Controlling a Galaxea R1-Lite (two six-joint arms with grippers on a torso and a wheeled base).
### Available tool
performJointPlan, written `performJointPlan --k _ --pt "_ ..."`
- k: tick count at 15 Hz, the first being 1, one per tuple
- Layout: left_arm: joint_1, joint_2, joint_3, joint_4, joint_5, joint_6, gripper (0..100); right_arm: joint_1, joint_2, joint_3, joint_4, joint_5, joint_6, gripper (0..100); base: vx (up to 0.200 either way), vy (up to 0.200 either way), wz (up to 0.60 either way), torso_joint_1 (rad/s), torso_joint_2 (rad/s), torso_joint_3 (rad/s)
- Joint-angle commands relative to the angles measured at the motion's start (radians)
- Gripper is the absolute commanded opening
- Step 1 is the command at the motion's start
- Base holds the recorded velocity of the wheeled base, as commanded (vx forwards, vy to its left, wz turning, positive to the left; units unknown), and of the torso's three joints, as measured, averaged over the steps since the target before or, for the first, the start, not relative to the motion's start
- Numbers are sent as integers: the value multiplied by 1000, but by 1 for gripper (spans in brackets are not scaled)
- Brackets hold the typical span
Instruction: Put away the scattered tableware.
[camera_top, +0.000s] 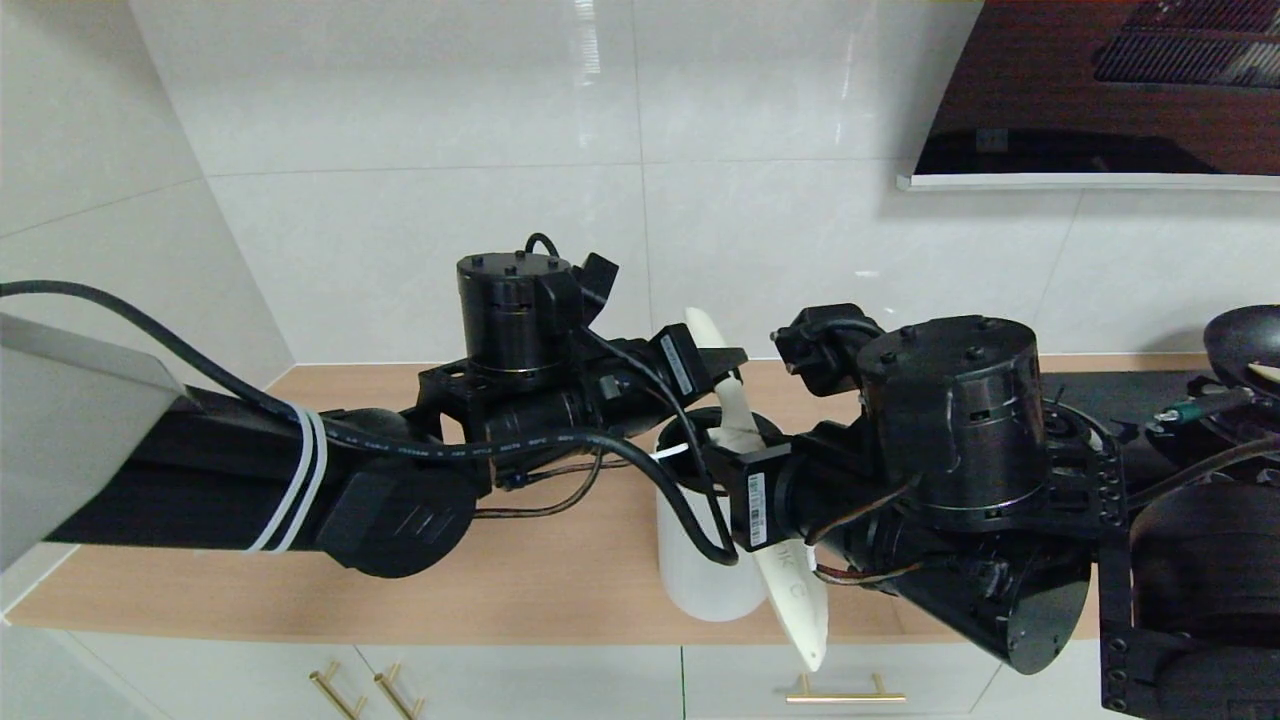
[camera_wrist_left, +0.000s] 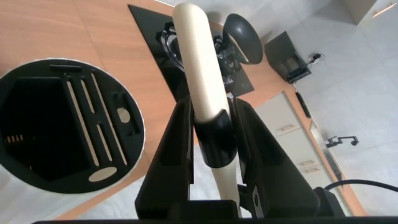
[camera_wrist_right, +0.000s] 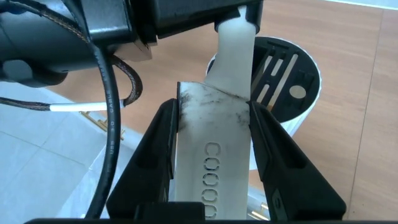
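Cream plastic knife (camera_top: 800, 605) (camera_wrist_left: 196, 62) (camera_wrist_right: 211, 143), long-handled and broad-bladed, a gripper at each end, at centre frame in the head view and slanting from upper left to lower right. Directly behind and below it, a white cylindrical utensil holder (camera_top: 700, 570) with a black slotted insert, standing upright on a light wooden countertop (camera_top: 560, 590).

Backed by glossy white wall tiles (camera_top: 400, 150). Dark range hood (camera_top: 1100, 90) at upper right. Black hob (camera_top: 1140, 385) and a black pan (camera_top: 1240, 340) at the right edge. White cabinet fronts (camera_top: 550, 685) with brass bar handles (camera_top: 845, 693) along the bottom.

Raised lettering moulded into the blade, partly hidden. Small white barcode labels (camera_top: 757, 508) on both gripper housings, print too small to read.

Handle pinched between the black fingers of the left gripper (camera_wrist_left: 214, 134), its rounded tip poking out above. Blade between the two fingers of the right gripper (camera_wrist_right: 214, 155), the blade tip showing against the cabinet fronts at lower centre. Dark smudges across the blade near its neck; otherwise smooth, matte and off-white. Long narrow slots and a round hole cut into the holder's insert, seen just beside the knife from both wrists.
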Motion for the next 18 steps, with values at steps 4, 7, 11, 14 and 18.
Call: performJointPlan --k 4,7,11,14,18 --pt "0 -1 0 1 0 -2 0 2 -3 6 -1 0 0 100 0 0 0 0 0 0" --pt "14 -34 -2 1 6 0 0 0 -43 15 0 -2 -3 100 0 0 0 0 0 0" --pt "113 -138 -2 2 6 7 0 -56 -224 52 16 1 -72 100 0 0 0 0 0 0" --pt "167 -188 -2 -1 6 85 0 -125 -301 49 63 3 -110 100 0 0 0 0 0 0" --pt "172 -241 9 -2 40 188 0 -150 -303 48 71 3 -110 100 0 0 0 0 0 0"
